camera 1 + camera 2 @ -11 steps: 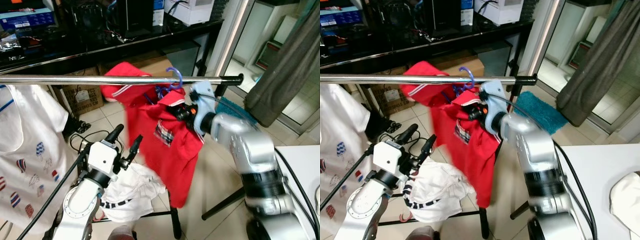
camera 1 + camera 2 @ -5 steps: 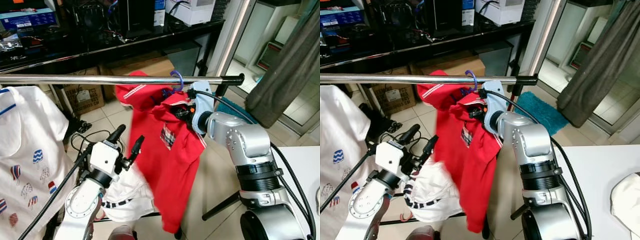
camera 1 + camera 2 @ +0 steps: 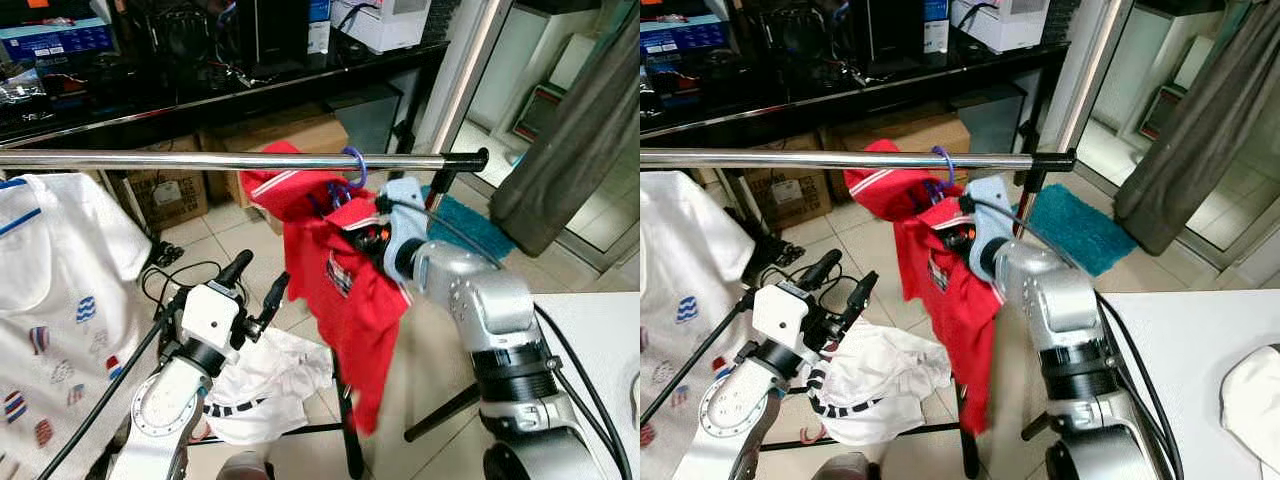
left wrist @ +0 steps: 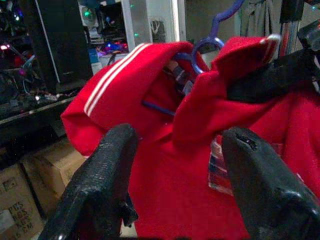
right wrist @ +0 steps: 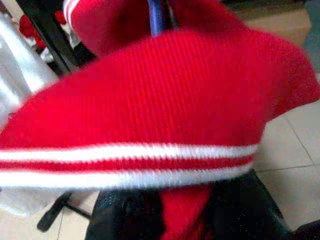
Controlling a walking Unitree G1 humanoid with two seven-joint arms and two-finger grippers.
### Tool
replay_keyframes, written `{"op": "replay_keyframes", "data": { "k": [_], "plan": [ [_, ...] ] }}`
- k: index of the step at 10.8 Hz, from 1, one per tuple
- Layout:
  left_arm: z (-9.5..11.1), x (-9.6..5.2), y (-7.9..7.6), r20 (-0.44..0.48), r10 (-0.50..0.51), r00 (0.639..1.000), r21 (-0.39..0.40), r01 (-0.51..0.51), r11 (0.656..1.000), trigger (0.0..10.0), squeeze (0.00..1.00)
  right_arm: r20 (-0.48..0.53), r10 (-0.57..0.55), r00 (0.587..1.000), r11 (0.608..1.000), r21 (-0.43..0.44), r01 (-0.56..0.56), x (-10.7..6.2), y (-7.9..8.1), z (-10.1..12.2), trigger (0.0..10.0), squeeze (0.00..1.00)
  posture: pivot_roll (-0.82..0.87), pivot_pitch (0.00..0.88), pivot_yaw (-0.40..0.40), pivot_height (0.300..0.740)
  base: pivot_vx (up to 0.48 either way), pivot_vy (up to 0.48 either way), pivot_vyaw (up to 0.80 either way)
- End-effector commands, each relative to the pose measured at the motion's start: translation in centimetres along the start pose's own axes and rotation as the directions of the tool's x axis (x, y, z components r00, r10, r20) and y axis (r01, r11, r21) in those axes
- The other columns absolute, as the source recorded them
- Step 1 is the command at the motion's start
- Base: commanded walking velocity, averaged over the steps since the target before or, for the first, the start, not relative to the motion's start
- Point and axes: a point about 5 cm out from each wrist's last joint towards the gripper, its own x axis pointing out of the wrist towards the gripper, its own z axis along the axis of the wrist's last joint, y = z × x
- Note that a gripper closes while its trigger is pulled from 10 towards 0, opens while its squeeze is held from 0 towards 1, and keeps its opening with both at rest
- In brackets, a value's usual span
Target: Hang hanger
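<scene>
A silver rail [image 3: 200,160] crosses in front of me at chest height. A purple hanger hook [image 3: 353,163] loops over it near its right end, carrying a red shirt [image 3: 345,290] with white-striped collar. My right gripper [image 3: 372,238] is just under the rail, shut on the shirt's shoulder; in the right wrist view red fabric [image 5: 150,100] lies between its black fingers [image 5: 120,220]. My left gripper [image 3: 255,285] stands open, below and left of the shirt, not touching it. The left wrist view looks between its fingers [image 4: 110,170] at the shirt [image 4: 170,190] and hook [image 4: 210,37].
A white printed shirt [image 3: 50,280] hangs on the rail's left part. A white garment heap [image 3: 270,380] lies on the rack base. Behind are a dark desk [image 3: 200,90] and cardboard boxes [image 3: 170,190]. A grey curtain [image 3: 570,150], a teal mat [image 3: 460,215] and a white table [image 3: 600,330] are on the right.
The red shirt has swung and now hangs narrower, turned more edge-on. My right gripper has dropped slightly with it. The white shirt on the left sways. My left gripper stays where it was.
</scene>
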Motion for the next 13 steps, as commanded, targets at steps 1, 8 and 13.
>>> {"op": "replay_keyframes", "data": {
  "k": [1, 8, 13],
  "plan": [
    [-0.2, 0.0, -0.3, -0.005, -0.013, 1.000, 0.005, 0.013, 1.000, 10.0, 0.00, -0.041, -0.004, 0.999, 1.000, -0.001, 0.004, 0.0, -0.5, -1.1, 10.0, 0.00, 0.18, 0.000, -0.034, 0.736, 0.000, 0.000, 0.00],
    [-0.6, -0.3, -0.1, -0.007, 0.029, 1.000, -0.032, -0.030, 0.999, 10.0, 0.00, 0.042, 0.144, 0.989, 0.989, -0.030, -0.143, -1.4, -0.1, -2.5, 10.0, 1.00, 0.17, 0.000, -0.038, 0.736, 0.000, 0.000, 0.00],
    [-0.6, -0.3, -0.1, -0.007, 0.029, 1.000, -0.032, -0.030, 0.999, 10.0, 0.00, 0.042, 0.144, 0.989, 0.989, -0.030, -0.143, -1.4, -0.1, -2.5, 10.0, 1.00, 0.17, 0.000, -0.038, 0.736, 0.000, 0.000, 0.00]
  ]
}}
